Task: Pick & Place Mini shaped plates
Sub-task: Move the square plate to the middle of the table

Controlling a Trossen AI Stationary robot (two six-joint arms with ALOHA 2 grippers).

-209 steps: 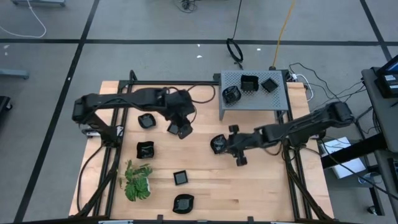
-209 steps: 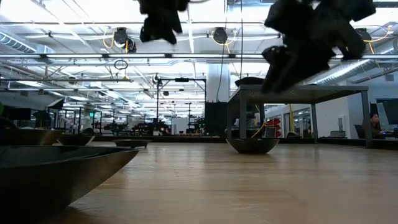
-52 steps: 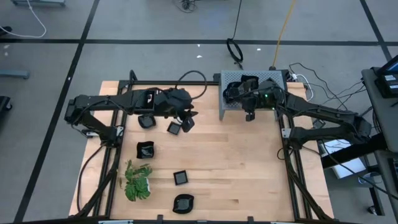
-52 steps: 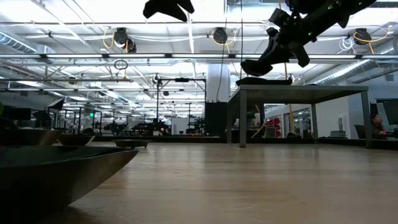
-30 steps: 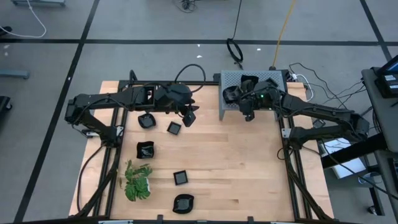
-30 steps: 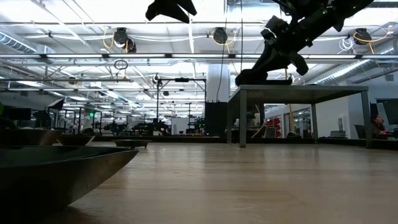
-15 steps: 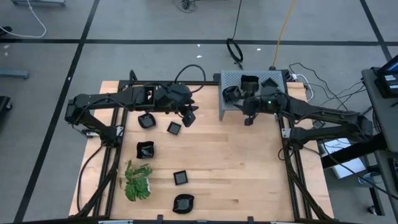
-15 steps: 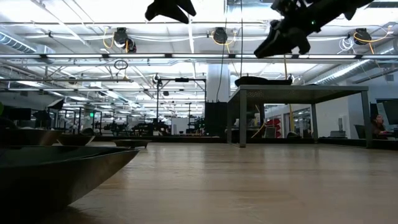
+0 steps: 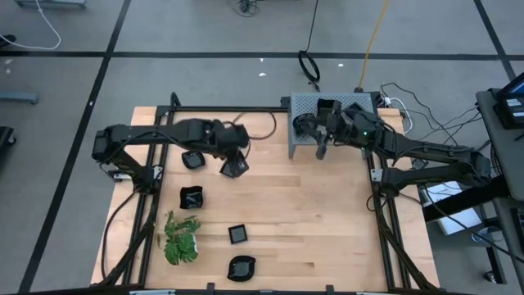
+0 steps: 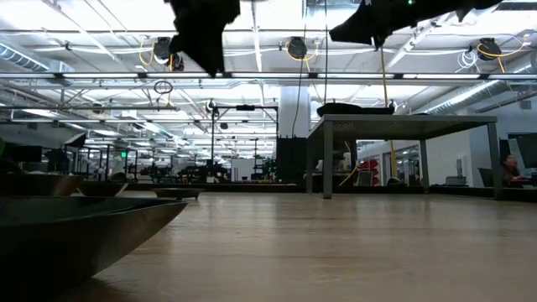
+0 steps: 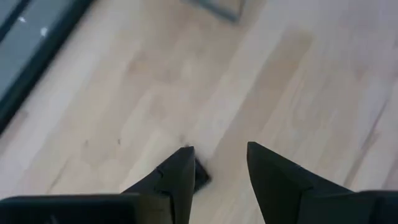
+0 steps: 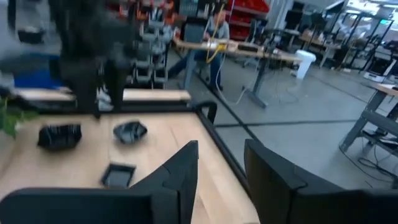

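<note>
As the mini shaped plates (image 9: 191, 197) look glossy and rigid, they probably slip — best pinched across a rim. Left tool (image 9: 235, 167) is spread and empty above a square one on the counter (image 9: 327, 221); right tool (image 9: 321, 147) is released at the grey box (image 9: 360, 131).

Two matte-black jointed arms (image 9: 164, 133) (black cable loops), dark tapered jaws.

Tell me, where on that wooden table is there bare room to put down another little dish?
The widest bare patch is the table's right half, below the grey perforated box. The left is crowded: dishes by the plant, two more near the front edge, and the left claw high over another. The box top already holds dishes, with the right claw open at its edge.
</note>
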